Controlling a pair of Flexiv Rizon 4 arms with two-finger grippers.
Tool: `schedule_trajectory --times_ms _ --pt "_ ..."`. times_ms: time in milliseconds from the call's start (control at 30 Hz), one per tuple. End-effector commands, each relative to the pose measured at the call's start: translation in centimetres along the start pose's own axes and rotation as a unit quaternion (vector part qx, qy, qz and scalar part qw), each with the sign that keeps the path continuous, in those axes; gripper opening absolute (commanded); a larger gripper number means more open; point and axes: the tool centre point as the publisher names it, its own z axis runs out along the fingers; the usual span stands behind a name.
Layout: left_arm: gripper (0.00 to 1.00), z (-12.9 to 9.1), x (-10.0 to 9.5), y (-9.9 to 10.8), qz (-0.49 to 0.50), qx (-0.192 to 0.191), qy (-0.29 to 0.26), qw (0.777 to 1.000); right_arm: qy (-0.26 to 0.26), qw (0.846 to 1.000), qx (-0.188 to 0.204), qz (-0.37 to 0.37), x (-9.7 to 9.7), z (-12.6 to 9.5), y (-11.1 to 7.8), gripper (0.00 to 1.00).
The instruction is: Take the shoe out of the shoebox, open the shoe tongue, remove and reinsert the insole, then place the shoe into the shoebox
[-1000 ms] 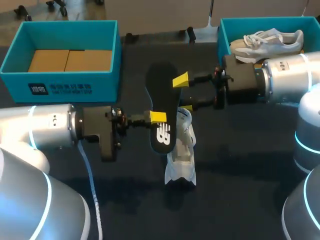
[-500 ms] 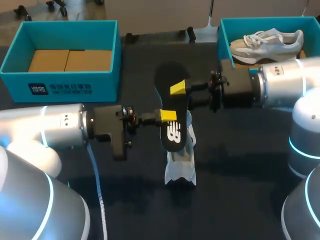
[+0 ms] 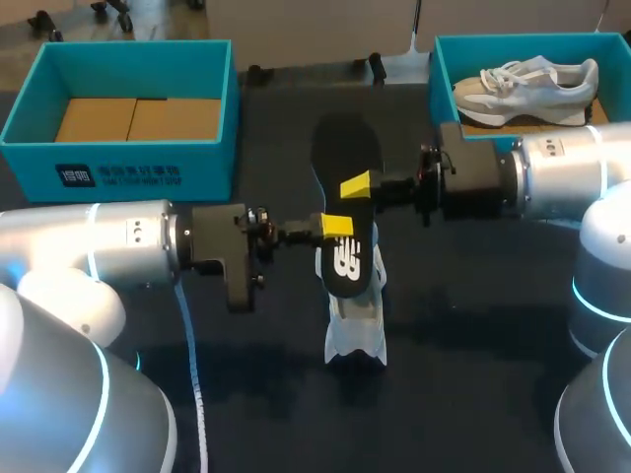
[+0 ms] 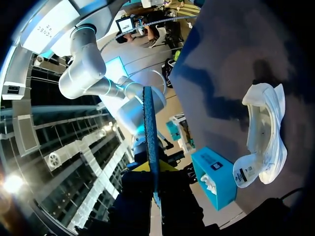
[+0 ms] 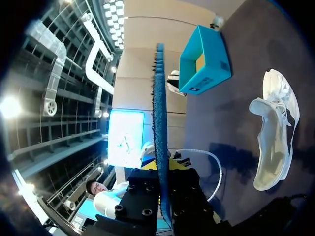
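Note:
A black insole hangs flat above the table's middle. My left gripper is shut on its near side edge, and my right gripper is shut on the opposite edge further up. In the left wrist view the insole runs edge-on between my left gripper's fingers. The right wrist view shows the insole the same way in my right gripper. A white shoe lies on the dark table under the insole, also seen as the shoe and the shoe.
A teal shoebox with a cardboard floor stands at the back left. Another teal shoebox at the back right holds a second white shoe. A thin white cable trails over the table's front left.
My right gripper has shut on the insole's edge. The left arm carried the insole a little to the right, and the right arm followed it.

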Motion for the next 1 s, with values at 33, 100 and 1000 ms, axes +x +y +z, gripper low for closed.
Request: schedule_trajectory --times_ms 33,100,1000 --pt "0.00 0.0 0.0 -0.1 -0.001 -0.006 0.003 1.000 -0.002 1.000 0.003 0.000 -0.1 0.3 0.2 0.00" --pt "0.00 -0.1 0.0 -0.1 -0.001 -0.007 0.004 1.000 -0.002 1.000 0.004 0.000 -0.1 0.3 0.3 0.00" --pt "1.00 -7.1 2.1 2.4 0.000 -0.020 0.087 0.996 0.004 1.000 -0.001 0.012 -1.8 -0.6 -0.5 0.00"
